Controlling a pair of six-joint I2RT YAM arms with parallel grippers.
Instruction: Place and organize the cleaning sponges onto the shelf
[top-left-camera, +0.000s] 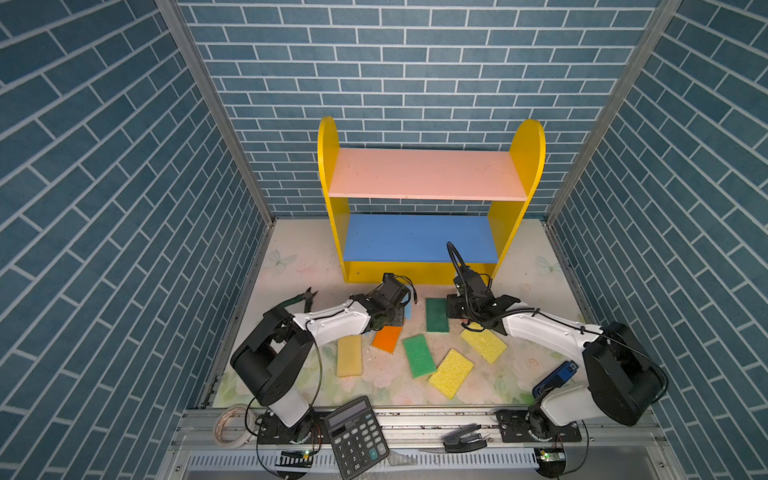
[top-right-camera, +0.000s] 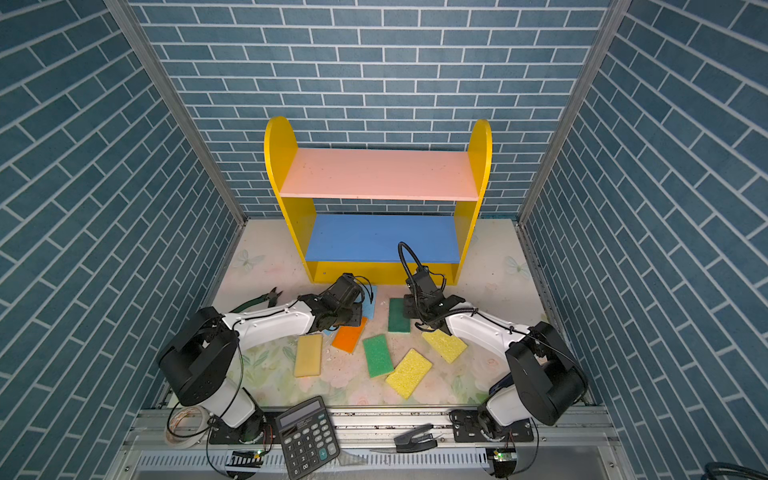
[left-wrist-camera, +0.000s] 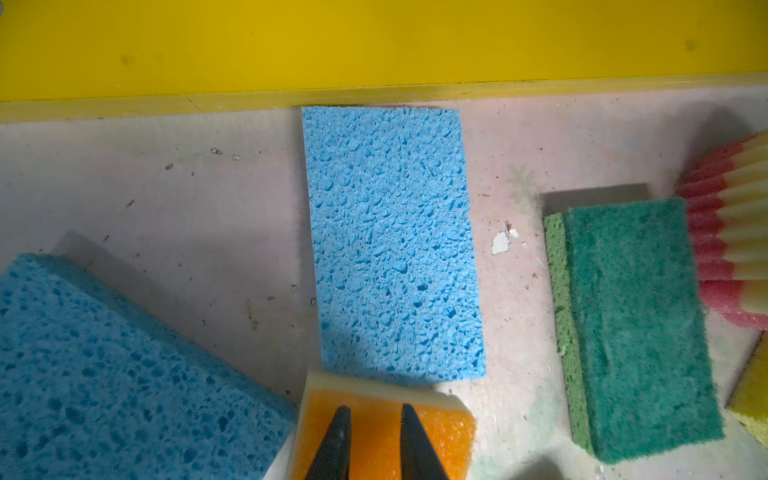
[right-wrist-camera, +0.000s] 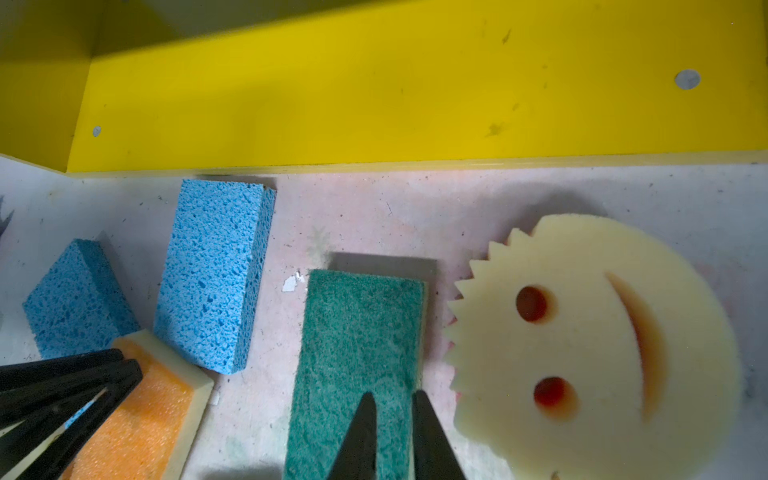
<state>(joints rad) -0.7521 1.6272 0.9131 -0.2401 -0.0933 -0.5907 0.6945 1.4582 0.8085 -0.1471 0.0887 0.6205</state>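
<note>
Although the shelf (top-left-camera: 428, 172) stands at the back wall, every cleaning sponge in view lies on the table (top-left-camera: 291, 266) before it. From the left come a pale yellow sponge (top-left-camera: 349, 355), then the orange sponge (top-left-camera: 387, 338), over which the left gripper (left-wrist-camera: 376, 411) hangs. Its fingers stand close together with a narrow gap, and I cannot tell if they pinch it. Two light blue sponges (left-wrist-camera: 390, 241) lie just beside, one right at the shelf's yellow base (left-wrist-camera: 374, 41). Further right, the right gripper (right-wrist-camera: 392, 399) has its fingers equally near each other above the dark green sponge (right-wrist-camera: 353, 332), the grip unclear. The round smiley sponge (right-wrist-camera: 594, 345) lies just beside that one.
</note>
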